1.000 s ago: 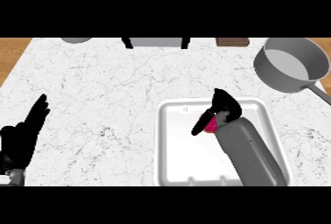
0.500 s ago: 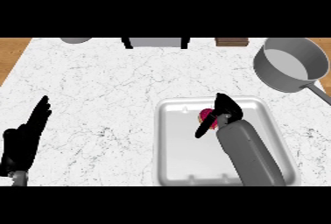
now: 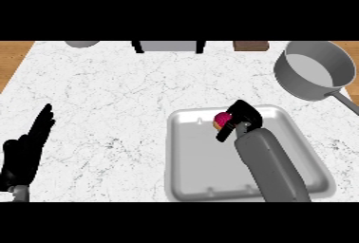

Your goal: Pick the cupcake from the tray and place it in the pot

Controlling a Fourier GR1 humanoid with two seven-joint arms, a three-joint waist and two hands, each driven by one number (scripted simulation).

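Observation:
A pink-topped cupcake (image 3: pixel 221 118) is at the far end of the grey metal tray (image 3: pixel 196 161), over its back wall. My right hand (image 3: pixel 240 115) comes in over the tray and is curled round the cupcake from the right, thumb below it and fingers above. Much of the cupcake is hidden by the hand. The grey pot (image 3: pixel 314 70) stands at the far right of the marble counter, its handle (image 3: pixel 346 102) pointing toward the near right. My left hand (image 3: pixel 26 153) rests open at the left edge, fingers up.
Along the counter's far edge are a grey round object (image 3: pixel 83 43), a light box with black legs (image 3: pixel 168 46) and a small brown block (image 3: pixel 251 46). White marble counter (image 3: pixel 112 95) spreads between the left hand and the tray.
My right hand has moved a little farther along the tray, and the cupcake has shifted with it toward the tray's back wall. The left hand has barely moved.

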